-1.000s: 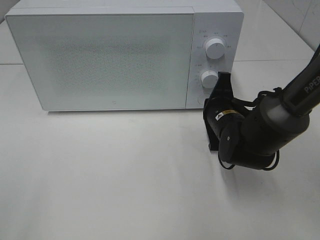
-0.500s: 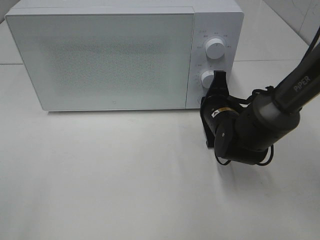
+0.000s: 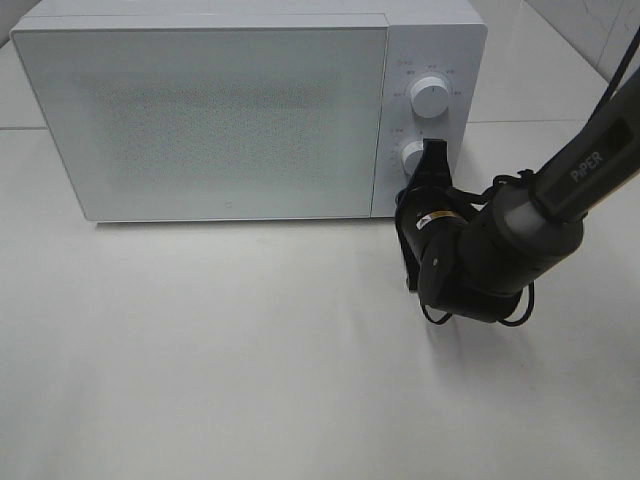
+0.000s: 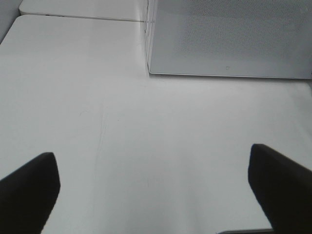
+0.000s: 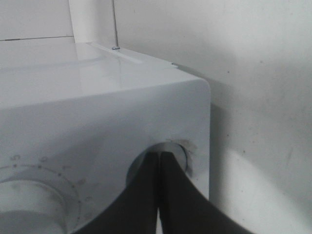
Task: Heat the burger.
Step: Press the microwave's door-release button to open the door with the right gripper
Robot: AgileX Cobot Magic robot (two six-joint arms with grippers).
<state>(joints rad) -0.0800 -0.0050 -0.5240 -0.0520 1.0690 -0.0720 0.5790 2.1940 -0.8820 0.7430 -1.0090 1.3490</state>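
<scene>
On the white table (image 3: 200,360) stands a white microwave (image 3: 440,40), its frosted door (image 3: 200,120) shut flat against the front. The burger shows in none of the views, so I cannot tell where it is.

The right arm (image 3: 500,250) reaches in from the right side and angles down to the control panel. Seen from the right wrist, the right gripper (image 5: 158,158) has its two dark fingers (image 5: 141,195) pressed together with no gap and nothing between them. Their joined tips sit in the round button (image 5: 181,155) recess at the panel's lower end, near the microwave's right front corner. From above, the gripper's black body hides that button and stands just beside the lower knob (image 3: 412,157). The upper knob (image 3: 429,97) is apart from it, farther up the panel.

The left arm does not appear in the high view. Its wrist camera shows the left gripper (image 4: 152,158) spread wide, one dark finger at each edge of the picture, holding nothing. It hangs over bare table, well apart from the microwave. The microwave's front face and one lower corner lie ahead of it.
</scene>
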